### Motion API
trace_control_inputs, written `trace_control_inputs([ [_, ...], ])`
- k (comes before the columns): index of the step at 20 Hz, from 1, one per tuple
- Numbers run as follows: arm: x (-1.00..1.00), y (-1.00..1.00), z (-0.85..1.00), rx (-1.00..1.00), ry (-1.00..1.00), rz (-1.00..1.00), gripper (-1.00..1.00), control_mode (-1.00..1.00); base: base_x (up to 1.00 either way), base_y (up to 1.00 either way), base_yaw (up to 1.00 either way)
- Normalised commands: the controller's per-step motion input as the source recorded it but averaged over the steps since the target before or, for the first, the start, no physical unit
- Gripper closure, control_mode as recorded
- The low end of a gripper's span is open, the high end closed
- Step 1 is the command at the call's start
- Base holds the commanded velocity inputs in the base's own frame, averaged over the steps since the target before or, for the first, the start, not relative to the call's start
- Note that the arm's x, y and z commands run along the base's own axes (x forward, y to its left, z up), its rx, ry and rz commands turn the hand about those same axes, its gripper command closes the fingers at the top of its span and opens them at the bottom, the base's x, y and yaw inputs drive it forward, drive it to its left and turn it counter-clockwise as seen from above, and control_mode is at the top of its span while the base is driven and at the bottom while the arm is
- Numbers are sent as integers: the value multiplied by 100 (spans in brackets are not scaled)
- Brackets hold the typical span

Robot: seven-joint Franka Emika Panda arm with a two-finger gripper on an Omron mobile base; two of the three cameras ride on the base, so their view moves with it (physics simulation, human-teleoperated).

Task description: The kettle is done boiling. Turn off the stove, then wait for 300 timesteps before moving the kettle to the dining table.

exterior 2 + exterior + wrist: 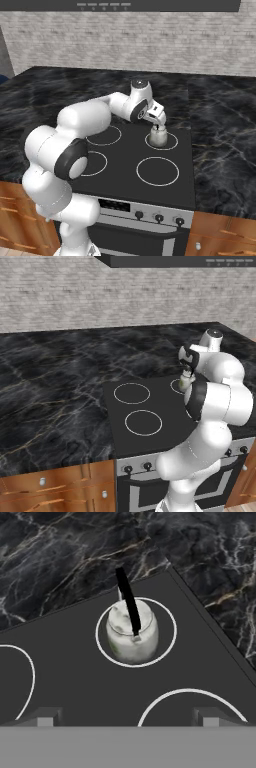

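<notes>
The small pale kettle (pixel 132 636) with its thin black arched handle (pixel 127 599) stands upright inside the back right burner ring of the stove (pixel 75 662). My gripper (pixel 126 718) hangs open a little above and in front of it, fingertips (pixel 45 717) spread wide and touching nothing. In the base views the gripper (pixel 158 121) hovers just over the kettle (pixel 159 136), and my arm partly hides the kettle (pixel 185 383) from the left. Small black knobs (pixel 159 218) line the stove's (pixel 125 170) steel front panel. The dining table is out of view.
Black marble counter (pixel 50 396) runs left of the stove (pixel 145 401) and also to its right (pixel 225 145). A brick wall (pixel 125 45) and a dark range hood (pixel 180 261) stand behind. Wooden cabinets (pixel 60 491) lie below the counter.
</notes>
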Motion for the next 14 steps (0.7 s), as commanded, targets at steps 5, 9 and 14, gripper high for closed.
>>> trace_control_inputs([
  [5, 15, -8, -10, -2, 1, 6, -100, -100, 0, 0, 0],
  [9, 5, -14, -8, -1, 0, 7, -100, -100, 0, 0, 0],
  [14, 10, -9, -9, -1, 0, 6, -100, -100, 0, 0, 0],
])
